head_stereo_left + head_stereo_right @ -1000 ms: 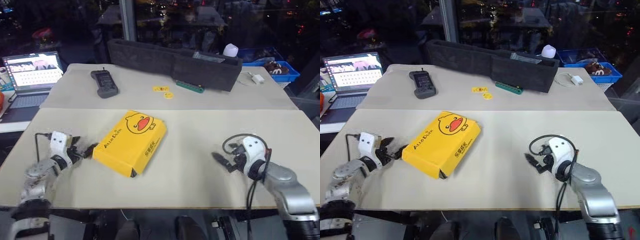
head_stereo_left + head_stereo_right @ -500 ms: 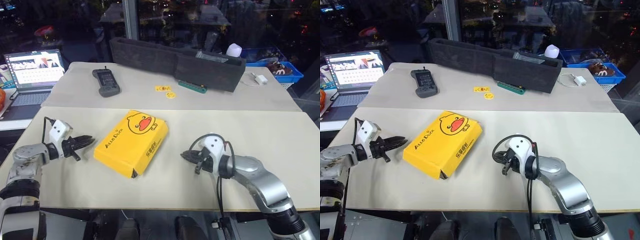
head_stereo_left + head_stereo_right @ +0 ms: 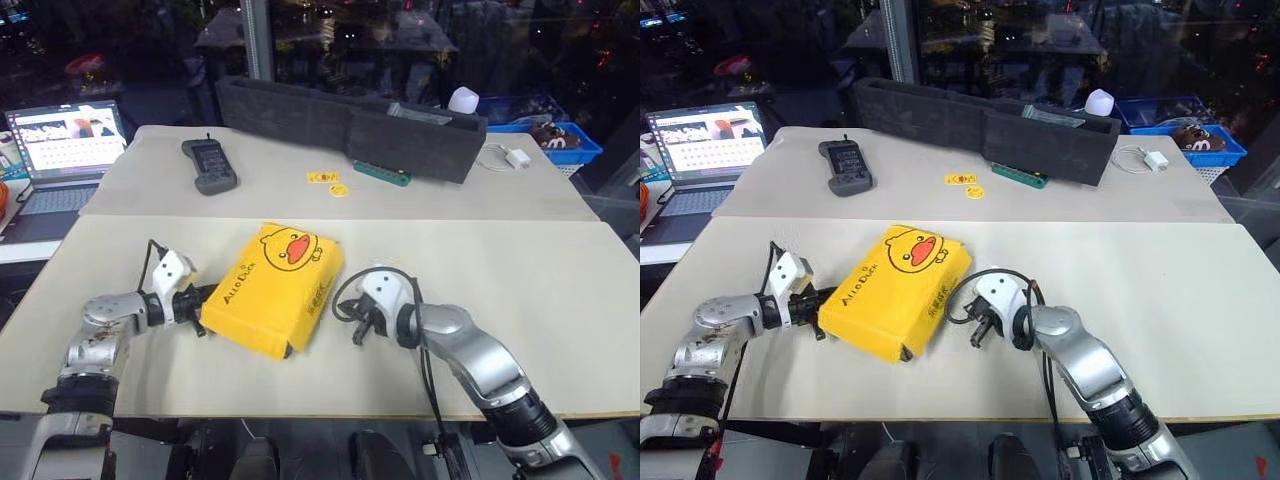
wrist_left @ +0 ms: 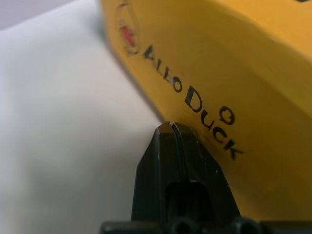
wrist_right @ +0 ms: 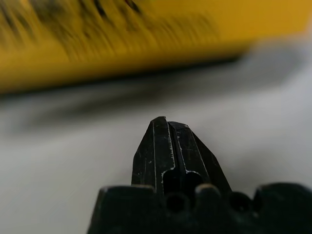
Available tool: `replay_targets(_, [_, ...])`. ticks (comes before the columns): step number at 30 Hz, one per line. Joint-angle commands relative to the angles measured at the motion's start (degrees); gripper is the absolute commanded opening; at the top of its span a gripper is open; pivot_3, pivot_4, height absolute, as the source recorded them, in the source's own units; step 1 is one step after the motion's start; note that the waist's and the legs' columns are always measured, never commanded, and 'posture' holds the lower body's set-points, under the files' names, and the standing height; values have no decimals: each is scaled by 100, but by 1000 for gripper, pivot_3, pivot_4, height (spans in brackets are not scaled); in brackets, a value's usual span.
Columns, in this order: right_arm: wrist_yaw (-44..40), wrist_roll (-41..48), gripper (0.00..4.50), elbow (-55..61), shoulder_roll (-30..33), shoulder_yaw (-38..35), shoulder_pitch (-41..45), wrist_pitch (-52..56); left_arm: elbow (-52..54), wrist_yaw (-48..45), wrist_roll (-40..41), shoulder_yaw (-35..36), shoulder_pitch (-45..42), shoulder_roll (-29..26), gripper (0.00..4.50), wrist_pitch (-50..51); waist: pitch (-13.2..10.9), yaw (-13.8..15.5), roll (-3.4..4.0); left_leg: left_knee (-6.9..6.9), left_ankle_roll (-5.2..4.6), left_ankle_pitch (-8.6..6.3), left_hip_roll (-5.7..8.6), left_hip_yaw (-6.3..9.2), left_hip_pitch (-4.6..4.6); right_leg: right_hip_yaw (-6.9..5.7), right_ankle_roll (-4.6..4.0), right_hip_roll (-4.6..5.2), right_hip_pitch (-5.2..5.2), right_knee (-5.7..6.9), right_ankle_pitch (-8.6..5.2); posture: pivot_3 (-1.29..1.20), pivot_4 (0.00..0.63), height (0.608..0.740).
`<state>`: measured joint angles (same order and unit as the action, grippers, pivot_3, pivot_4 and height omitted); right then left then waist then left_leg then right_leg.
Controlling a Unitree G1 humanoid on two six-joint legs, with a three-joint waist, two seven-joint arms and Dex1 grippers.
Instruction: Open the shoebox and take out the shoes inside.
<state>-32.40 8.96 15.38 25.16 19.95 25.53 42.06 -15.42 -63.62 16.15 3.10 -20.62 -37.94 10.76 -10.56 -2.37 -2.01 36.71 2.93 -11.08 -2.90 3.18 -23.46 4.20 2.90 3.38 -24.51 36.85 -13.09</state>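
Note:
The shoebox (image 3: 280,285) lies closed on the near table, its yellow lid with the duck face up. The shoes are hidden inside it. My left gripper (image 3: 203,297) is shut and its tip (image 4: 171,126) touches the box's left long side, just under the black lettering (image 4: 195,102). On the other side, my right gripper (image 3: 355,330) is shut too. It points at the box's right long side (image 5: 146,39), with a short stretch of table between them.
A long black foam tray (image 3: 350,120) stands across the far table. A black handheld device (image 3: 208,165), yellow tags (image 3: 325,180) and a green strip (image 3: 380,173) lie in front of it. An open laptop (image 3: 60,150) is at far left, a blue basket (image 3: 555,135) at far right.
Both arms have swung inward to the box, the left from the left, the right from far out on the right. The left jaws, spread at first, are now shut against the box's side.

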Motion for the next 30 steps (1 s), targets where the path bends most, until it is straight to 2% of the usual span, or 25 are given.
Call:
replay_targets(1, [140,-210,0,-362,-122,-139,317,-229,802,-24,205,-176,57,106,11,296,0,22,0,3,0,0,1,0,0,0,1,1,2,1,1,0,150,715])
replay_targets(7, [246,-354,0,-947,-179,-511,588,-530,1466,145,266,-278,190,262,11,675,0,-3,0,9,0,0,0,1,5,-1,2,-1,6,1,4,0,150,715])
replay_targets(18, [-126,-388,0,-724,203,-595,225,-472,1363,227,251,20,464,80,11,592,0,-16,0,8,-1,0,0,1,6,-1,2,-1,7,0,3,0,150,715])
replay_targets(23, [-570,-196,0,-536,692,-888,-114,-649,1861,816,377,591,1239,349,11,109,0,-23,0,7,-1,-1,-1,0,5,0,2,0,6,-3,3,0,150,715])
replay_targets(25, [-909,-205,0,-706,1022,-942,-141,-887,2233,688,594,761,1726,261,11,283,-1,-21,1,8,-1,-1,-1,-1,9,0,2,1,11,-3,3,0,150,715])
replay_targets(30, [-1799,-132,0,-995,1384,-727,14,-1460,3301,628,1168,1182,2697,81,11,663,-3,-31,-3,8,-1,-1,-5,-5,18,1,-2,1,13,-5,4,0,150,715])
